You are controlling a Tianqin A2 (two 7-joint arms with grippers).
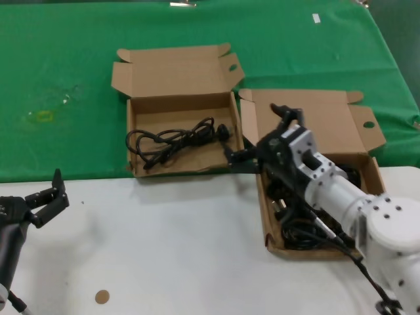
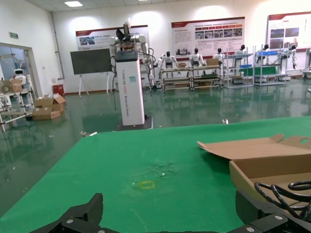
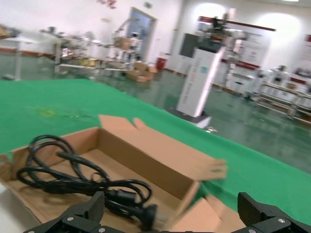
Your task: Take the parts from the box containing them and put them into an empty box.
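Head view — cable (image 1: 174,140) lying crosswise, plug (image 1: 225,131) pointing right.

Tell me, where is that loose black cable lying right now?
In the head view the cable lies inside the left cardboard box on the green cloth.

Two shallow brown corrugated cardboard boxes (image 1: 167,92) (image 1: 321,118) look matt and papery. Thin black rubber cables (image 1: 174,139) have a dull sheen. They lie on matt green cloth (image 1: 65,72) beside a smooth white tabletop (image 1: 164,249).

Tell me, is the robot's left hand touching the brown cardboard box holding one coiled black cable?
Apart. The head view shows the left hand open over the white table, with bare tabletop between it and that brown cardboard box.
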